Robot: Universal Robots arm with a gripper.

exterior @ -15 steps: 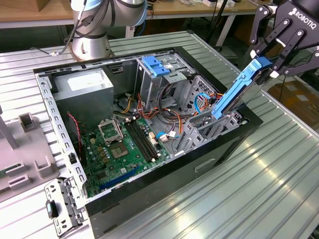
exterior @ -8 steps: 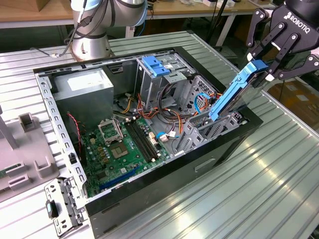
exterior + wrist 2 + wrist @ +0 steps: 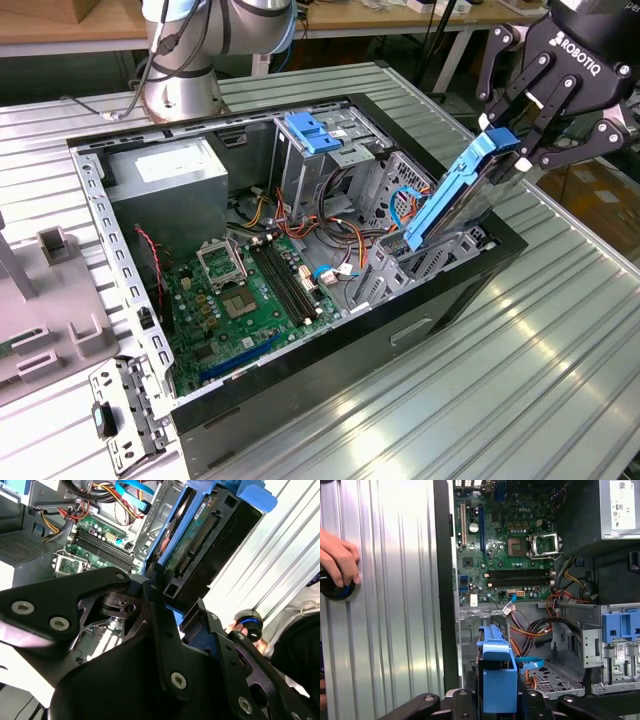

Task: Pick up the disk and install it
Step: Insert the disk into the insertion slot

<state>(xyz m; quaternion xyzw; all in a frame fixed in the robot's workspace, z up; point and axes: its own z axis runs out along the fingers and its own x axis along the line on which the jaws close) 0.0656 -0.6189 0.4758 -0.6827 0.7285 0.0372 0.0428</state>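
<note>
Exterior view has the arm [image 3: 185,60] rooted at the tabletop's far edge, its wrist out over the edge on the exterior view's right, and the claw [image 3: 508,148] pointing down and inward toward the open computer case [image 3: 330,385]. The claw's black fingers are closed on the upper blue end of the disk [image 3: 452,195].

The tabletop [image 3: 560,340] is ribbed silver metal. The case lies on its side across the middle, showing a green motherboard [image 3: 245,295], a grey power supply box [image 3: 165,180] and a drive cage [image 3: 320,140] with a blue handle. A loose metal bracket [image 3: 125,410] lies by the case's near corner. Wooden benches [image 3: 60,20] stand behind. In the first wrist view a person's hand [image 3: 337,555] rests on a round black knob [image 3: 340,590] on the tabletop beside the case.

The disk stands tilted at the case's end on the exterior view's right, lower end just above the bay, upper end directly between the claw's fingers
</note>
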